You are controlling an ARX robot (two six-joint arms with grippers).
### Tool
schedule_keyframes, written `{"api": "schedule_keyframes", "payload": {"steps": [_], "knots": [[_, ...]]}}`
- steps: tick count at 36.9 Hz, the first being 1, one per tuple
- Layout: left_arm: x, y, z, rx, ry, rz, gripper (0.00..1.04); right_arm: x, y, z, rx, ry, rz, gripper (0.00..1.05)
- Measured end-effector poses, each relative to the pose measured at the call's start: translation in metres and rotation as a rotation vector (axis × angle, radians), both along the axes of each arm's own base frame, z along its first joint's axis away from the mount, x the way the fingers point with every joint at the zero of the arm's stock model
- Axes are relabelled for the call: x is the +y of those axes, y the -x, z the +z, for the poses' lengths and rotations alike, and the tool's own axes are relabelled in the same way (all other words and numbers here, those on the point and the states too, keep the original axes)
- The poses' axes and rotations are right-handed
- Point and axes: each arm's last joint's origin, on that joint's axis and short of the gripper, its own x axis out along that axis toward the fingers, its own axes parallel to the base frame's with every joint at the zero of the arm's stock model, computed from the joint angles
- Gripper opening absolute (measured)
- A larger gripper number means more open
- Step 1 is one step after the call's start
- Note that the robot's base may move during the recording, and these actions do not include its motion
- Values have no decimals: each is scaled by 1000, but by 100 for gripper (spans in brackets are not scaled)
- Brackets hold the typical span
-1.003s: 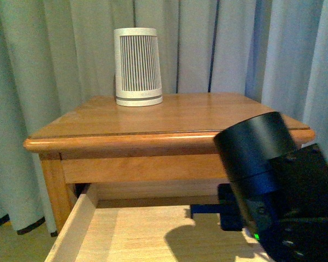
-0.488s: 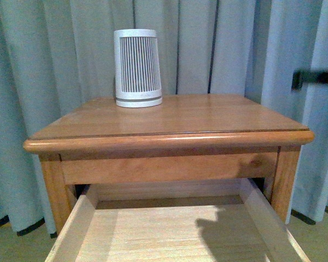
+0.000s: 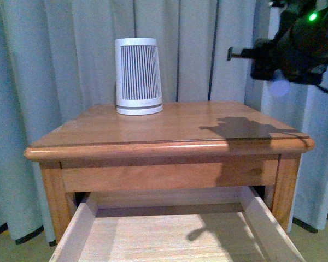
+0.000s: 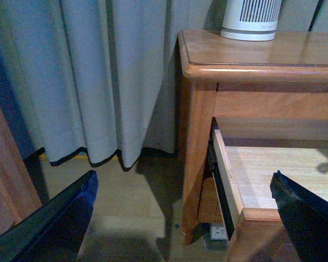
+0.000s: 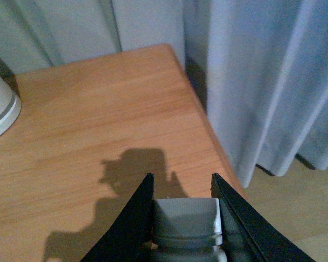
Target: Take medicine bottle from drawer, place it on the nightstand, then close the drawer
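Observation:
My right gripper [image 5: 181,177] is shut on the medicine bottle [image 5: 186,218], whose white ribbed cap shows between the dark fingers. It hangs above the right part of the nightstand top [image 5: 98,125], near the right edge. In the front view the right gripper [image 3: 262,60] is high at the right over the nightstand [image 3: 169,123], and a pale round blur there looks like the bottle [image 3: 279,87]. The drawer [image 3: 76,229] stands pulled out, and the part of its pale interior in view holds nothing. My left gripper [image 4: 183,176] is open and empty, low beside the nightstand's left front leg and the drawer's side [image 4: 229,185].
A white ribbed tapered container [image 3: 138,76] stands at the back left of the top; it also shows in the left wrist view [image 4: 250,16] and the right wrist view [image 5: 0,109]. Grey curtains [image 3: 54,65] hang behind. A brown wooden panel [image 4: 5,180] stands to the left. A socket block [image 4: 217,233] lies under the nightstand.
My right arm rose out of the drawer, passed off to the right, and now holds the bottle above the top's right side. Its shadow now falls on the top.

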Motion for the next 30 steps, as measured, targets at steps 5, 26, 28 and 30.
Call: {"api": "schedule_keyframes", "payload": {"steps": [5,26,28,30], "knots": [[0,0,0,0,0,0,98,10,-39,-23,77,-17,42,28],[0,0,0,0,0,0,98,21,-60,-47,164,-10,68,71],[0,0,0,0,0,0,98,21,-59,-42,134,-10,68,81],[0,0,0,0,0,0,98,20,-55,-32,82,-8,65,93]]}}
